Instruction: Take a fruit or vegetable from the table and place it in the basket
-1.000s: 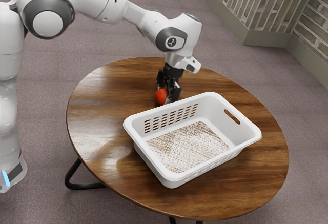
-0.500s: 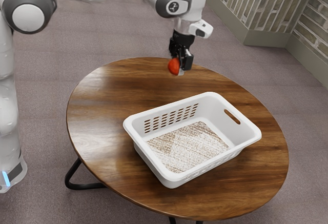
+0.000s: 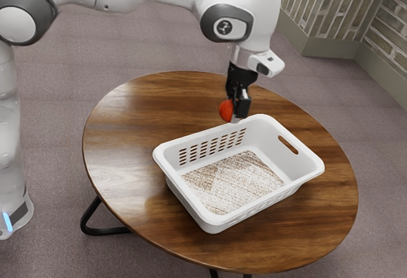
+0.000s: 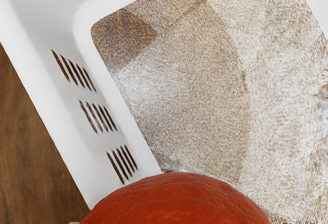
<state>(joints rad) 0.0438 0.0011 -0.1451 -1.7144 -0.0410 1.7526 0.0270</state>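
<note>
A black gripper (image 3: 235, 111) holds a rough-skinned red fruit or vegetable (image 3: 226, 110) aloft at the far side of a white basket (image 3: 213, 221), its fingers parted by roughly the item's width and pressed against it. With the pick-up made, the carry to the basket looks to be in hand; the drop remains. The next move calls for easing nearer, over the mottled basket floor (image 3: 235, 179), then lowering and letting go. The slotted far wall (image 3: 213, 145) stands closest and could snag a low load. The basket sits on a round wooden table (image 3: 127, 138) above gray-mauve carpet (image 3: 57, 100).
</note>
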